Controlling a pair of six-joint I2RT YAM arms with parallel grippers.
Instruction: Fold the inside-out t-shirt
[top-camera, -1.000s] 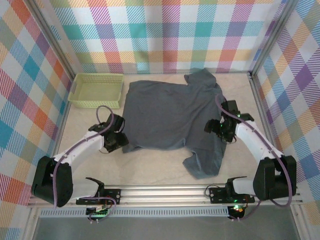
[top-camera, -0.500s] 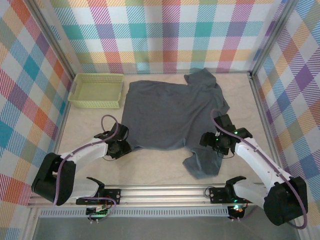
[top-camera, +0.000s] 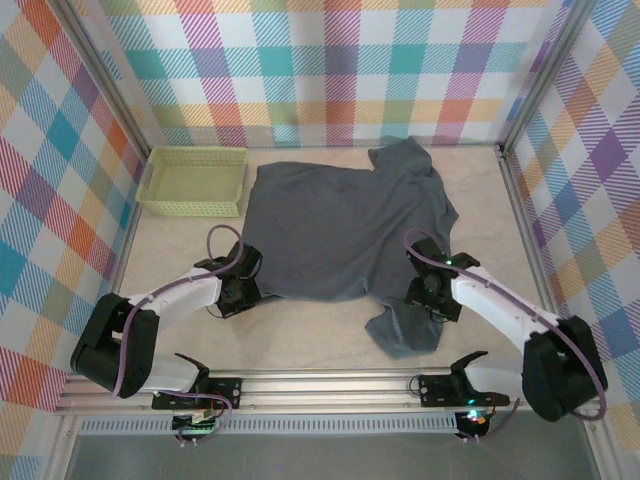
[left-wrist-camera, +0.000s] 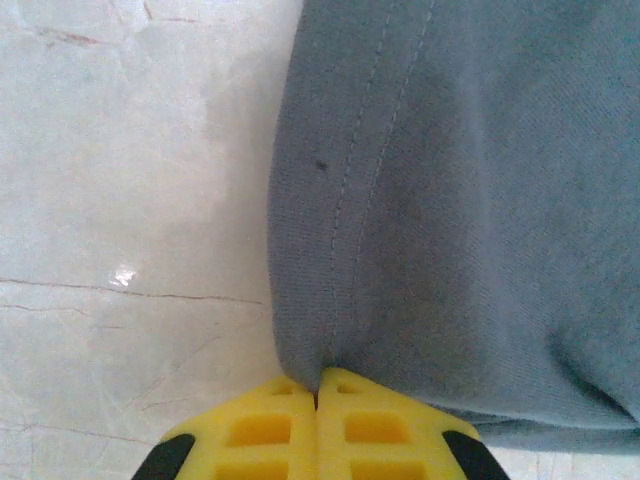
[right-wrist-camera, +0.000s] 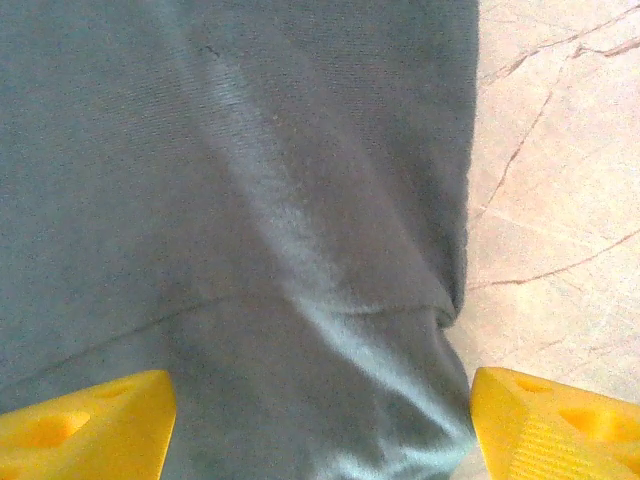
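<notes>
Basket (top-camera: 192, 180) sat at far left of table (top-camera: 300, 345). Left gripper (left-wrist-camera: 317, 385) was clamped shut, 2 yellow fingers (left-wrist-camera: 265, 432) pinching near-left hem corner of t-shirt (top-camera: 340, 225). T-shirt lay spread flat mid-table, right of basket, 1 sleeve trailing toward near edge. Right gripper (right-wrist-camera: 320, 400) stood wide open, astride cloth at right edge, holding nothing.

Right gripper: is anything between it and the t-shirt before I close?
Nothing visible. The right gripper is open directly over the t-shirt, grey cloth lying between its two fingers; bare table shows to one side.
</notes>
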